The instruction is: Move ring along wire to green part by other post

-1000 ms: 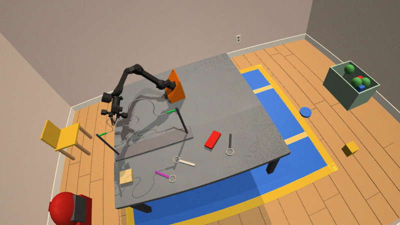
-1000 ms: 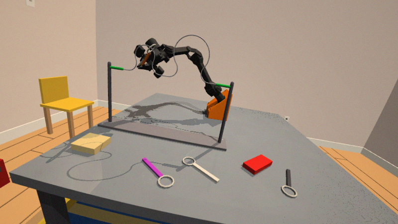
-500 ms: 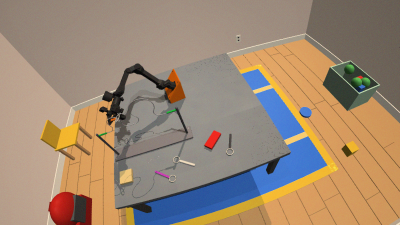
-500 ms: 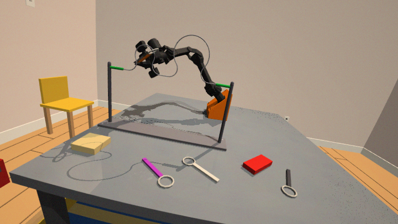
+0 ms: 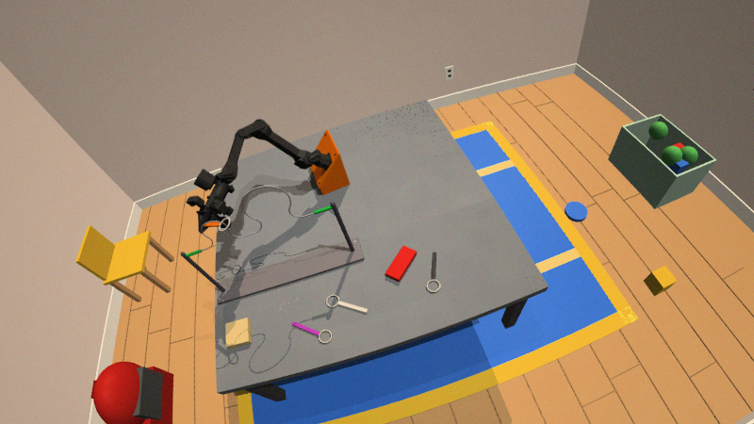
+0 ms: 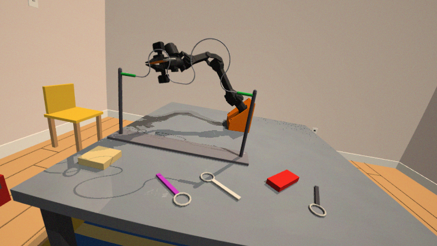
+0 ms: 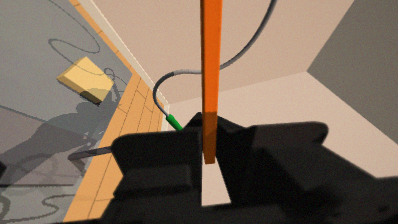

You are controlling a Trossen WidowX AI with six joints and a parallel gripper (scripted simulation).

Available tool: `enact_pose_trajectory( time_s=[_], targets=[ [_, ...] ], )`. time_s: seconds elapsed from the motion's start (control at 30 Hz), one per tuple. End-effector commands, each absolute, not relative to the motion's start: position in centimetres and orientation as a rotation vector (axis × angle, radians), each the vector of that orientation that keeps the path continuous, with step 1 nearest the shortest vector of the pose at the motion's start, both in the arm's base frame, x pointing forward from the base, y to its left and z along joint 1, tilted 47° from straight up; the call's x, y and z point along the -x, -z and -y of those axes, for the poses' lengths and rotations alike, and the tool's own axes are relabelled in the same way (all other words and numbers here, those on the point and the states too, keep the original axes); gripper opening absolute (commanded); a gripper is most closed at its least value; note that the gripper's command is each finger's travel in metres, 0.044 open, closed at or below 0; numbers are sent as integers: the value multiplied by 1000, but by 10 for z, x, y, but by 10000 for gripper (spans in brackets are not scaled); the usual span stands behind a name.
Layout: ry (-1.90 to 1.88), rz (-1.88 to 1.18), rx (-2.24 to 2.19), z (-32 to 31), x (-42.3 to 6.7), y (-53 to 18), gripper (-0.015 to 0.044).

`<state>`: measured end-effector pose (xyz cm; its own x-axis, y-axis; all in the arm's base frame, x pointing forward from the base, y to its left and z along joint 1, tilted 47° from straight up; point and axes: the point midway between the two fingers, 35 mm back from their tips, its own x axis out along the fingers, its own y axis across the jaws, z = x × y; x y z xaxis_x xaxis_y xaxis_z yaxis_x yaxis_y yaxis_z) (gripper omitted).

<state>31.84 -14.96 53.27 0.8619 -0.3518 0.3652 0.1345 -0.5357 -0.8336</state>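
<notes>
My gripper (image 5: 209,224) (image 6: 158,63) (image 7: 203,116) is shut on the orange handle (image 5: 212,223) (image 6: 156,62) (image 7: 210,75) and holds it high in the air near the left post (image 5: 203,270) (image 6: 119,100). The ring (image 5: 229,223) (image 6: 149,58) sits at the handle's end, around the thin grey wire (image 6: 211,39) (image 7: 250,47). It is a short way along from the green part (image 5: 193,252) (image 6: 128,74) (image 7: 174,121) by that post. The other green part (image 5: 322,209) (image 6: 244,93) is at the right post (image 5: 342,226) (image 6: 248,122). Whether ring and wire touch is too small to tell.
The posts stand on a grey base plate (image 5: 295,269) (image 6: 183,150). On the table lie three spare rings with magenta (image 5: 305,328) (image 6: 167,183), white (image 5: 352,305) (image 6: 224,189) and dark (image 5: 433,266) (image 6: 316,192) handles, a red block (image 5: 401,262) (image 6: 282,180) and a tan block (image 5: 237,332) (image 6: 99,157) (image 7: 85,80). A yellow chair (image 5: 118,255) (image 6: 65,106) stands left.
</notes>
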Motion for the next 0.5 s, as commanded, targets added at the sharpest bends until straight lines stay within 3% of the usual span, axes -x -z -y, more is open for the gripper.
enact_pose_trajectory(
  time_s=[0.0, 0.47],
  targets=[
    [649, -137, 2136, 146, -318, -537, -150],
    [734, -76, 2388, 136, -316, -547, -150]
  ],
)
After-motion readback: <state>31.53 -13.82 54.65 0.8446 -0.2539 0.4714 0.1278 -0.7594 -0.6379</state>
